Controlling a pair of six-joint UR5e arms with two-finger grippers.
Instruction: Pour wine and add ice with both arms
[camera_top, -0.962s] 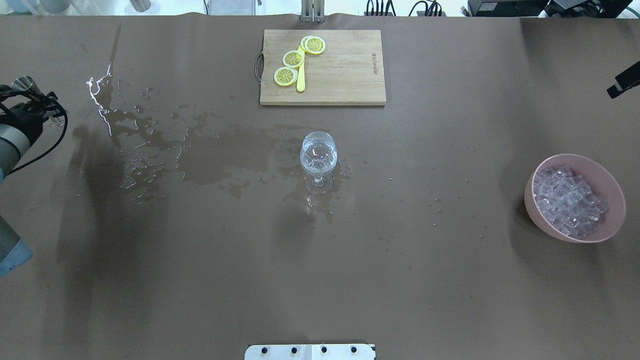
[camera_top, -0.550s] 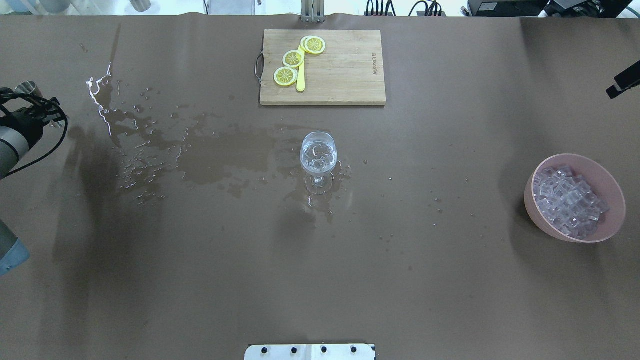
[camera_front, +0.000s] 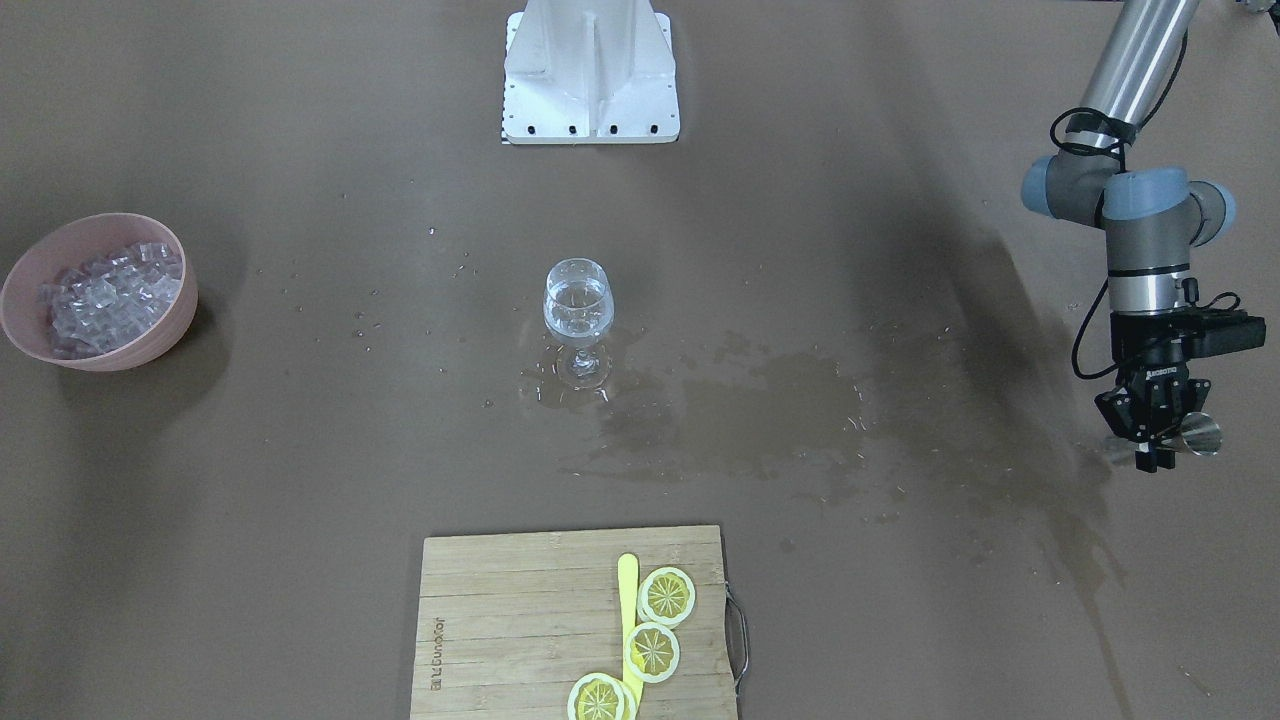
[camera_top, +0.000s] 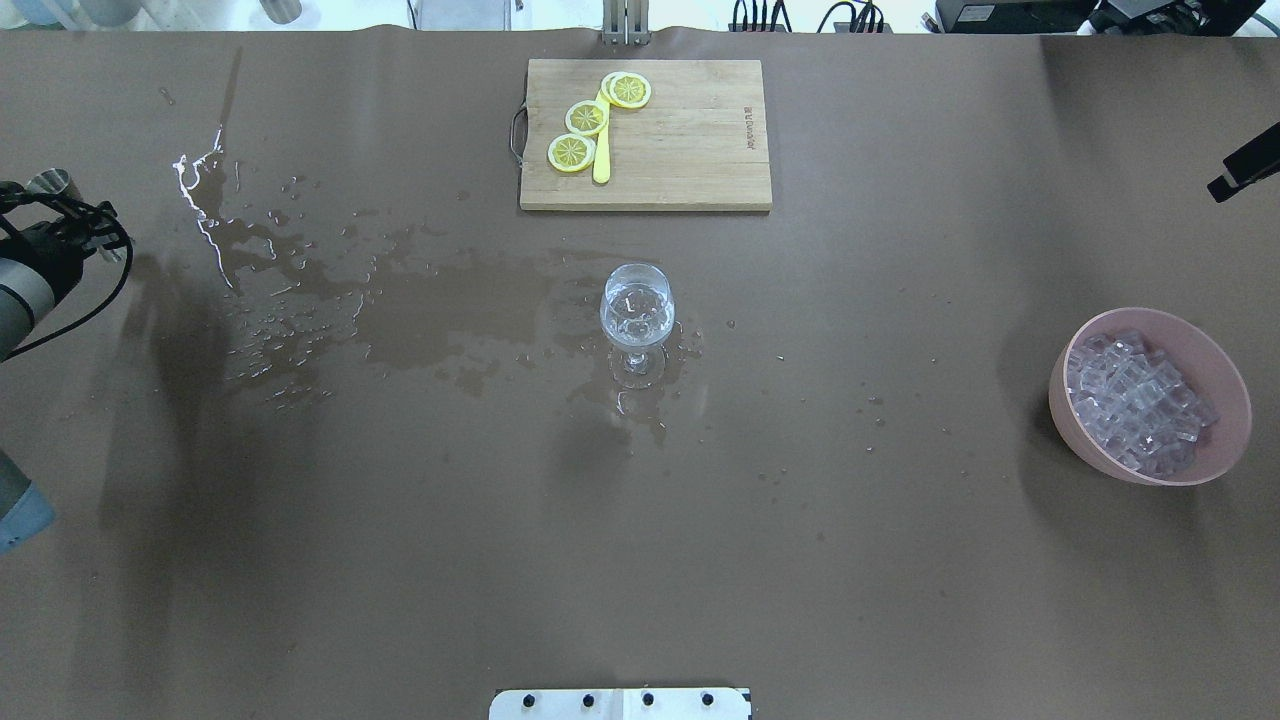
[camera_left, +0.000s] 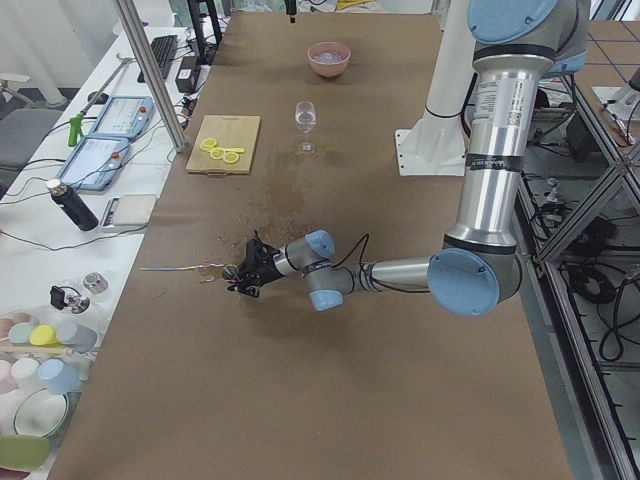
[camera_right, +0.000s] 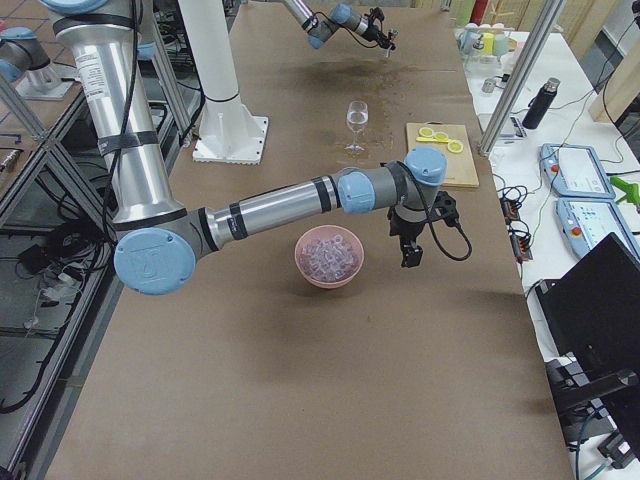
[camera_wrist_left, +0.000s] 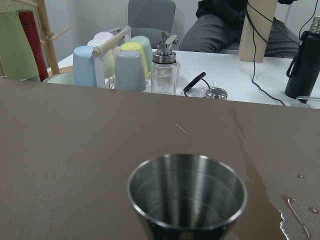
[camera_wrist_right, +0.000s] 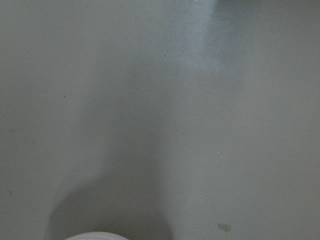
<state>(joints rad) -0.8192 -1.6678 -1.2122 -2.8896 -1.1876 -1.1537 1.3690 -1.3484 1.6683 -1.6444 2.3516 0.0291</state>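
Note:
A wine glass (camera_top: 637, 305) stands at the table's middle with clear wine in its bowl (camera_front: 577, 300). My left gripper (camera_front: 1160, 445) is at the table's left edge, shut on a small steel cup (camera_front: 1200, 435), far from the glass. In the left wrist view the cup (camera_wrist_left: 187, 195) looks empty. A pink bowl (camera_top: 1075, 420) of ice cubes (camera_top: 1135, 400) sits at the right. My right gripper (camera_right: 408, 255) hangs beyond the bowl at the right edge (camera_top: 1240, 172). It is open.
Spilled clear liquid (camera_top: 400, 310) spreads from the glass toward the left edge. A wooden cutting board (camera_top: 690, 140) with lemon slices (camera_top: 585, 118) lies at the far middle. A white stand base (camera_front: 590, 70) sits at the near middle edge. Cups and bottles stand on a side table (camera_wrist_left: 125, 62).
My left arm has barely moved, with the steel cup in its gripper. The glass and the bowl have not moved.

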